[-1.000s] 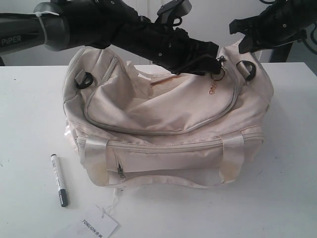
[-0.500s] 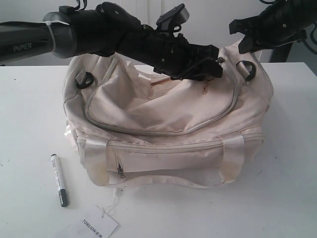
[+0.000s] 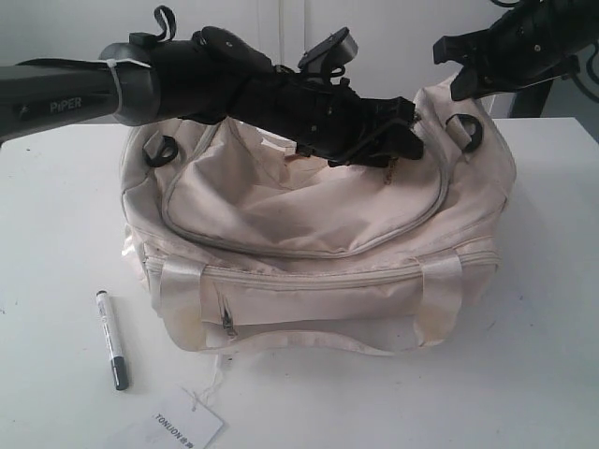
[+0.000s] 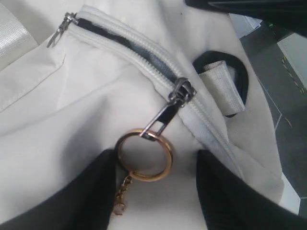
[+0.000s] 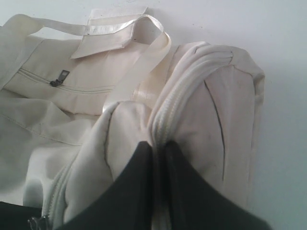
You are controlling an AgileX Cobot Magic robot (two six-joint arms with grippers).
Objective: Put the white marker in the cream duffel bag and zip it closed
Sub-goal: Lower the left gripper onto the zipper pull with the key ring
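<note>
The cream duffel bag [image 3: 318, 243] sits mid-table with its curved top flap lying down. In the left wrist view its zipper shows a dark gap from the far stop to the slider [image 4: 183, 90]. The gold ring pull [image 4: 144, 155] hangs from that slider, between the spread fingers of my left gripper [image 4: 156, 157], which is open and reaches across the bag top [image 3: 404, 142]. My right gripper [image 5: 157, 146] is shut on the zipper seam at the bag's right end [image 3: 457, 86]. The white marker [image 3: 111, 339] lies on the table, front left of the bag.
A white paper tag [image 3: 187, 427] printed TONLION lies at the front edge, tied to the bag by a thread. Black D-rings [image 3: 160, 150] [image 3: 465, 131] stand at both bag ends. A front pocket zipper [image 3: 226, 321] faces the camera.
My left arm has moved lower and further over the bag top, bringing its open fingers down around the ring pull. The right gripper and the marker have stayed put.
</note>
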